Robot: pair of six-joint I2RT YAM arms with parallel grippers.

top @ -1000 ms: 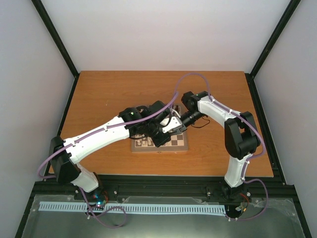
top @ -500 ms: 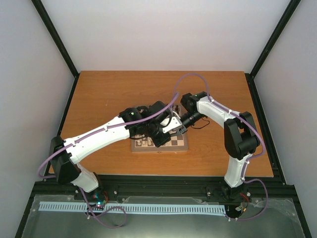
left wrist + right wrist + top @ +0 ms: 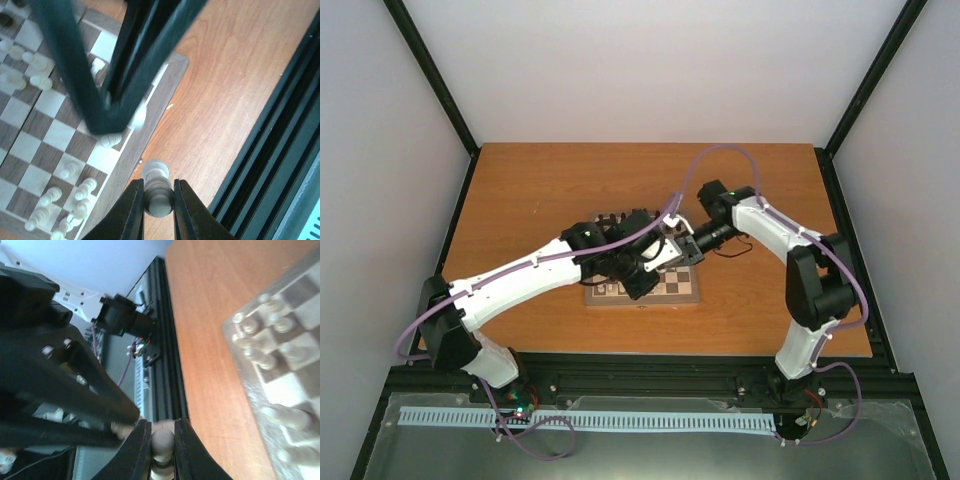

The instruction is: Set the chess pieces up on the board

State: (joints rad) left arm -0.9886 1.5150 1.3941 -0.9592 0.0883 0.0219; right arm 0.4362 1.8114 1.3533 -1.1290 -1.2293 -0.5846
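The board (image 3: 672,288) lies at the middle of the table's near half, with both wrists crowded over it. In the left wrist view my left gripper (image 3: 159,187) is shut on a pale cream chess piece (image 3: 156,175), hanging over bare table just off the board's frame (image 3: 132,155). Cream chess pieces (image 3: 75,171) stand in rows on the squares. My right gripper (image 3: 161,427) is shut on a pale cream chess piece (image 3: 163,439), off the board's edge (image 3: 285,390). Its dark fingers (image 3: 135,55) cross the left wrist view above the board.
A black rail (image 3: 280,150) runs along the table's near edge, close to the left gripper. Orange-brown table (image 3: 540,190) spreads behind and beside the board. Dark posts and white walls enclose the table.
The right gripper's jaws have closed on a piece, and the right arm has shifted slightly right. The left gripper keeps its hold on the cream piece and has barely moved.
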